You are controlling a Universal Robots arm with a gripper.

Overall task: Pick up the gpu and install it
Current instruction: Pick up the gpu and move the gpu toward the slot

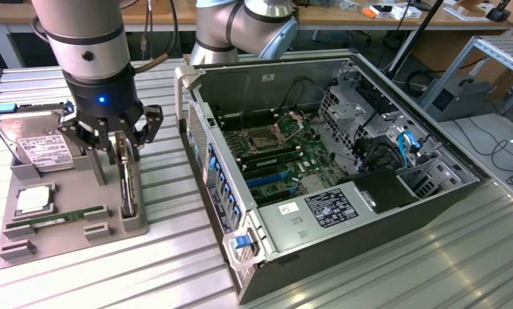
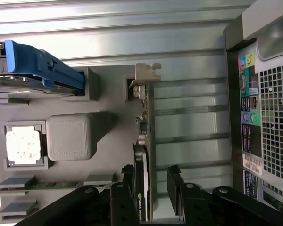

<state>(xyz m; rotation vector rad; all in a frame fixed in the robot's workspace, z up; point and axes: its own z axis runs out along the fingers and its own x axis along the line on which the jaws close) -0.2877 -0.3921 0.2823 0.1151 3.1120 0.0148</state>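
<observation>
Partway apart on the gripper [image 1: 123, 156], with nothing clamped between. Lowered over the gpu [image 1: 127, 188], one finger [image 2: 127, 184] close beside the black cooler face, the other off the bare green face with a light gap between. Hard to say whether the nearer finger touches the cooler. Fingertips partly lost behind the card in the exterior view.

Standing on edge in a slot of the gray tray [image 1: 74, 193], that gpu, upright, silver bracket at the tray's far end from the gripper in the wrist view. Lower end of the card cut off by the wrist view's frame edge, a logo on the cooler only half readable.

Elsewhere on the same tray: a hard drive [image 1: 35, 147] with a white label and a blue carrier, propped at the tray's far corner; a square processor chip [image 1: 33, 201] in its own pocket; a long memory stick [image 1: 63, 217] along the tray's near edge, mostly hidden by its clips in the wrist view.

Beside the tray, toward the exterior view's right, an open computer case [image 1: 325, 161] lying on its side on the ribbed metal table [image 1: 410, 270], motherboard exposed. Far corner of the case in plain view.
</observation>
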